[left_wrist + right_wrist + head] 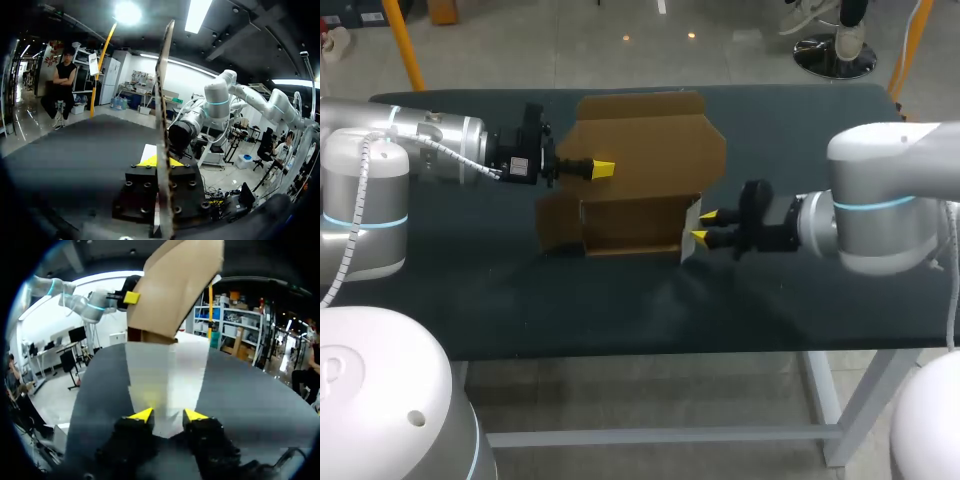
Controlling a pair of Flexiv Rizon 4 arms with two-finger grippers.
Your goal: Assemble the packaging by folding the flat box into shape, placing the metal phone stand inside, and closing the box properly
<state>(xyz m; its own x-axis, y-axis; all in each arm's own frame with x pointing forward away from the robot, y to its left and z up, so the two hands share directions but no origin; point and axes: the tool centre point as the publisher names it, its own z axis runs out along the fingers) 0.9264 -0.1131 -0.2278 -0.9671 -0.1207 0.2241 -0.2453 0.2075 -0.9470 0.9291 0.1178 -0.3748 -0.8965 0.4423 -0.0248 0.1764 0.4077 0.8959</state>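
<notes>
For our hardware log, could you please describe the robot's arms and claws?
The left arm and right arm are rounded silver-grey tubes with cyan rings at the joints; a white cable runs along the left arm. The left claw and right claw are black with two yellow tips each.

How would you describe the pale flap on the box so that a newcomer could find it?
On the dark table stands a brown cardboard box, half folded. At its corner nearest the right gripper sits the flap: it is white, while every other panel is brown.
</notes>
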